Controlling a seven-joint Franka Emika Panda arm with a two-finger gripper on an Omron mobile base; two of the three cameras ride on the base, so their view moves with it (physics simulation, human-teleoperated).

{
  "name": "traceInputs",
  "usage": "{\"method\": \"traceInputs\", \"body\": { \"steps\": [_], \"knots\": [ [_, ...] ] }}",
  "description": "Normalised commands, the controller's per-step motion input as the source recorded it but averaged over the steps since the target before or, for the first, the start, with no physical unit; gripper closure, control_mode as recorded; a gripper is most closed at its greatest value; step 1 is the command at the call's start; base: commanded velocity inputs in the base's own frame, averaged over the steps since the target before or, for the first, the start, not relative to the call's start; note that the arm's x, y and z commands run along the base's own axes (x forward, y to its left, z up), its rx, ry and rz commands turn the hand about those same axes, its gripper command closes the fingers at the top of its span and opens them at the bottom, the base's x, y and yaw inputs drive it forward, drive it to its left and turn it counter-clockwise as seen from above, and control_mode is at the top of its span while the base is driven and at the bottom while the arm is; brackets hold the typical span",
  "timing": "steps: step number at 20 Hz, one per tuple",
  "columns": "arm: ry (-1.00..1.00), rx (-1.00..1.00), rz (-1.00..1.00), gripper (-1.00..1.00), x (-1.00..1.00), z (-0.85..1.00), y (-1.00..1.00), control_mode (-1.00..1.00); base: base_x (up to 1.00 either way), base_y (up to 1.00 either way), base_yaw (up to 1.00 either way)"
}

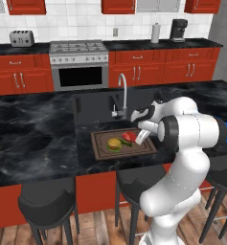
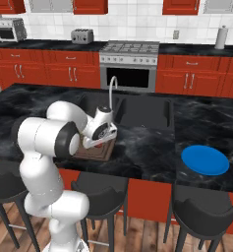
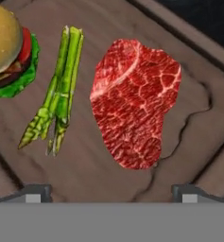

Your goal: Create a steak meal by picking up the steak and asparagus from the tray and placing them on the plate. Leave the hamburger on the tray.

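In the hand view the red steak (image 3: 134,101) lies flat on the brown tray (image 3: 85,165), straight ahead of my gripper (image 3: 112,194). The fingertips (image 3: 35,194) stand wide apart with nothing between them, so the gripper is open. Left of the steak lie the green asparagus stalks (image 3: 59,94), and the hamburger (image 3: 9,49) sits at the upper left corner. From the left base view, the gripper (image 1: 141,138) hovers just over the steak (image 1: 128,137) at the right part of the tray (image 1: 101,152), with the hamburger (image 1: 114,144) beside it. The blue plate (image 2: 205,160) rests on the counter far to the right.
The tray sits on a black marble island just in front of a sink (image 1: 93,107) with a curved faucet (image 1: 124,93). Dark stools (image 1: 48,203) stand under the counter's front edge. Stove (image 1: 79,64) and red cabinets line the back wall.
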Motion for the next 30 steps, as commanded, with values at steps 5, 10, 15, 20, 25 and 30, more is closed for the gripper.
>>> {"method": "traceInputs", "body": {
  "steps": [5,10,15,20,25,30],
  "knots": [
    [0.01,0.00,0.04,-1.00,0.41,-0.28,0.00,-1.00,0.00,0.00,0.00],
    [0.02,0.00,0.05,-1.00,0.40,-0.32,0.00,-1.00,0.00,0.00,0.00],
    [0.01,0.00,0.04,-1.00,0.35,-0.37,0.07,-1.00,0.00,0.00,0.00],
    [0.00,-0.06,0.03,-1.00,0.06,-0.22,0.40,-1.00,0.00,0.00,0.00],
    [-0.06,-0.12,0.00,-1.00,0.00,-0.03,0.54,-1.00,0.00,0.00,0.00],
    [-0.05,-0.10,0.00,-1.00,-0.01,-0.10,0.35,-1.00,0.00,0.00,0.00]
  ]
}}
